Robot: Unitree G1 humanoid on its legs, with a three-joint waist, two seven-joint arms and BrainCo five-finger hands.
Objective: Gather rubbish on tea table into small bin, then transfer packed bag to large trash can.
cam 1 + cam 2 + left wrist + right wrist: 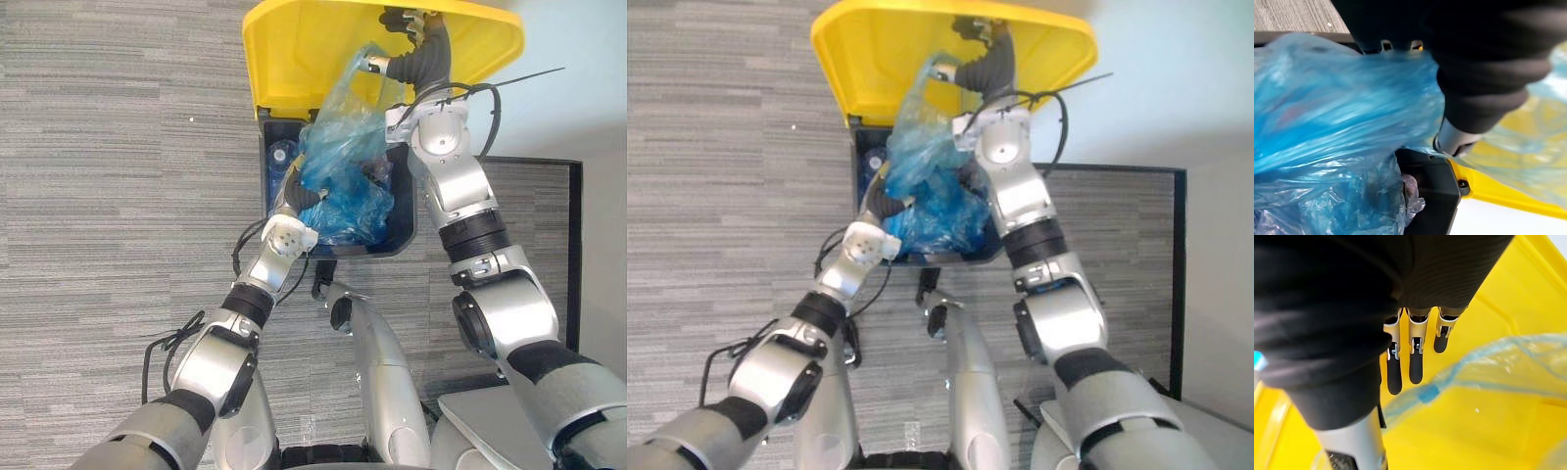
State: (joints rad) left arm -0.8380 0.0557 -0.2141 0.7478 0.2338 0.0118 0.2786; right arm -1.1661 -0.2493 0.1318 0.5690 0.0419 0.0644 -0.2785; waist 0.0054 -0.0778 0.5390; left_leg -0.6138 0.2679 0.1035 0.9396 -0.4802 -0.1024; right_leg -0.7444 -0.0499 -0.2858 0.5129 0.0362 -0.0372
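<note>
Crinkly translucent plastic bag (343, 157), glossy lid (294, 59)

A grey short-pile carpet with fine lighter stripes (118, 147) covers the floor. To the right, a thin black border strip (575, 255) runs along the carpet's edge and turns a corner. Above it stands a plain pale blue-white wall (578, 78), unevenly lit.

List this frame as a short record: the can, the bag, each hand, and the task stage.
can: large trash can, dark body, yellow lid swung open
bag: blue plastic bag, lower part inside the can, top stretched up toward the lid
right hand: fingers straight, against the lid's underside; the bag's rim runs past its thumb
left hand: at the can's opening, pressed into the bag
floor: grey carpet
stage: bag not yet fully in the can
</note>
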